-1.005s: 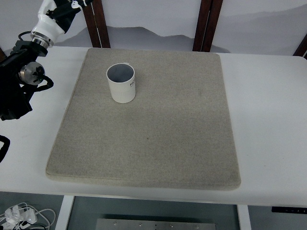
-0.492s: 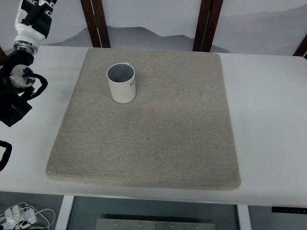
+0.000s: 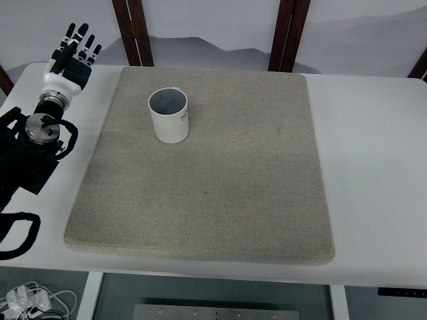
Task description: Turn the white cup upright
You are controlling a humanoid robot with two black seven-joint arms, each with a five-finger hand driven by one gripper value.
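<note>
A white cup (image 3: 169, 116) stands upright on the grey mat (image 3: 213, 180), its open mouth facing up, in the mat's far left part. My left hand (image 3: 72, 53) is over the table's far left corner, well left of the cup and apart from it. Its fingers are spread and straight, holding nothing. The black left arm (image 3: 30, 153) runs down the picture's left edge. No right arm shows.
The grey mat covers most of the white table (image 3: 373, 167). Two dark wooden posts (image 3: 287, 33) stand behind the table's far edge. Cables (image 3: 30, 300) lie on the floor at the lower left.
The left arm has swung down and inward along the left edge, and the hand, cut off at the top before, now shows fully with fingers spread. The cup has not moved.
</note>
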